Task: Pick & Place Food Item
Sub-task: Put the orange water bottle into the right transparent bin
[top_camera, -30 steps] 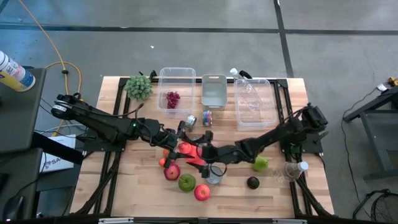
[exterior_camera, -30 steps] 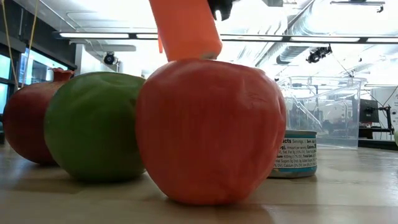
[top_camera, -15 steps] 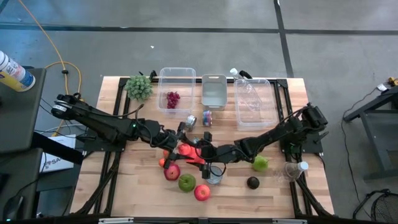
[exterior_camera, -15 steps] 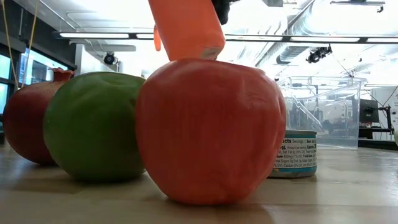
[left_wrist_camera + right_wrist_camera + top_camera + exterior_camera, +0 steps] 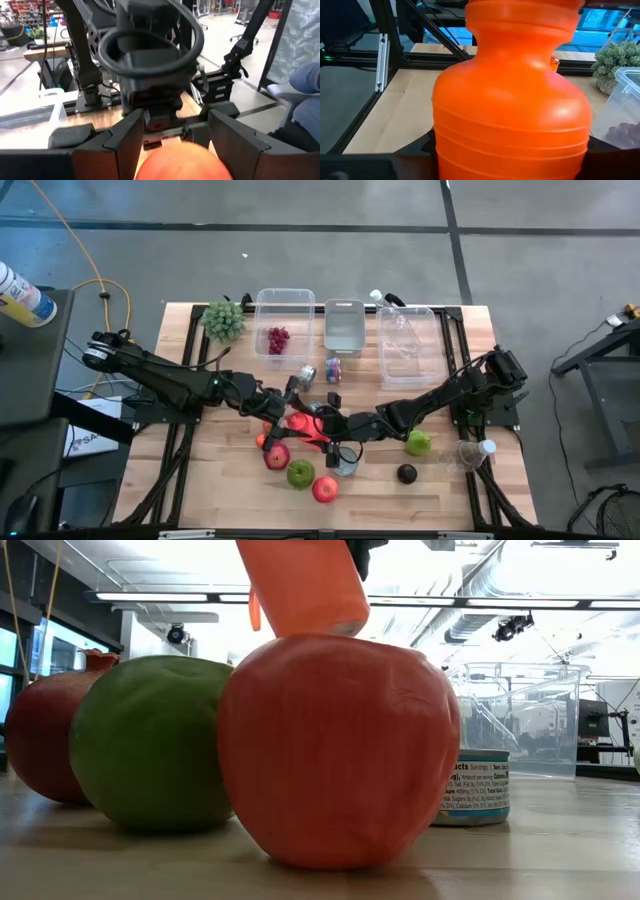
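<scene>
An orange ribbed plastic bottle (image 5: 304, 423) hangs between my two grippers at the table's middle. It fills the right wrist view (image 5: 512, 115) and shows above the red apple in the low view (image 5: 300, 585). My right gripper (image 5: 330, 427) is shut on it from the table's right. My left gripper (image 5: 291, 406) faces it from the left. Its open fingers stand on either side of the bottle's rounded end (image 5: 182, 162). My right gripper holds the orange bottle by its wide ribbed body (image 5: 470, 155), pinched between the two fingers, which come about level from the table's right. The bottle is lifted clear of the table. My left gripper's fingers (image 5: 125, 145) flank the rounded end; whether they touch it I cannot tell.
Below the bottle lie a pomegranate (image 5: 277, 457), a green apple (image 5: 300, 473), a red apple (image 5: 325, 489) and a can (image 5: 345, 463). Another green apple (image 5: 419, 443) and a dark fruit (image 5: 406, 473) lie to the right. Three bins line the far edge; the left one (image 5: 283, 320) holds grapes.
In the low view the orange bottle has shifted and tipped a little above the red apple. Both arms have stayed almost where they were.
</scene>
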Robot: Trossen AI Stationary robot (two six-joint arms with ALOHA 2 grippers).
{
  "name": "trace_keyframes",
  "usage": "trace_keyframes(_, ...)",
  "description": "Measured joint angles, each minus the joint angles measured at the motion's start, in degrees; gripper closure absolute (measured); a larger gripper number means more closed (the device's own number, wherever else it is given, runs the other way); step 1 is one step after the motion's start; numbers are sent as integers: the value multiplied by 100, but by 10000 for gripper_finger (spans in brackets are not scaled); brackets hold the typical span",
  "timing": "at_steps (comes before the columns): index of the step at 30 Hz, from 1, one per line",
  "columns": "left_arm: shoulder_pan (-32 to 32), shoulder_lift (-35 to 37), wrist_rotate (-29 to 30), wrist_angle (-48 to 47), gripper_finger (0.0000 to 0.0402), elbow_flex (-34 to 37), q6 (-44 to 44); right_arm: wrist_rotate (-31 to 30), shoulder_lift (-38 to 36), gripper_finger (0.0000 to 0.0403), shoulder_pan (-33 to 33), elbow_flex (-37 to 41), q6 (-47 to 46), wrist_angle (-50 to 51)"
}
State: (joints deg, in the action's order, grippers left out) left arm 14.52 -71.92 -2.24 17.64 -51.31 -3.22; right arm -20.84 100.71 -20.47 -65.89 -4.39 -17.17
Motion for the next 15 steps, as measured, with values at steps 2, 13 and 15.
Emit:
trace_keyframes(2, 0, 0, 2, 28, 190, 0, 4, -4, 0, 187, 0, 0, 5, 28)
trace_keyframes(13, 20, 0, -569, 86, 189, 0, -362, 0, 0, 188, -2, 0, -14, 168)
trace_keyframes(15, 45, 0, -579, 98, 189, 0, -472, -7, 0, 188, -2, 0, -19, 170)
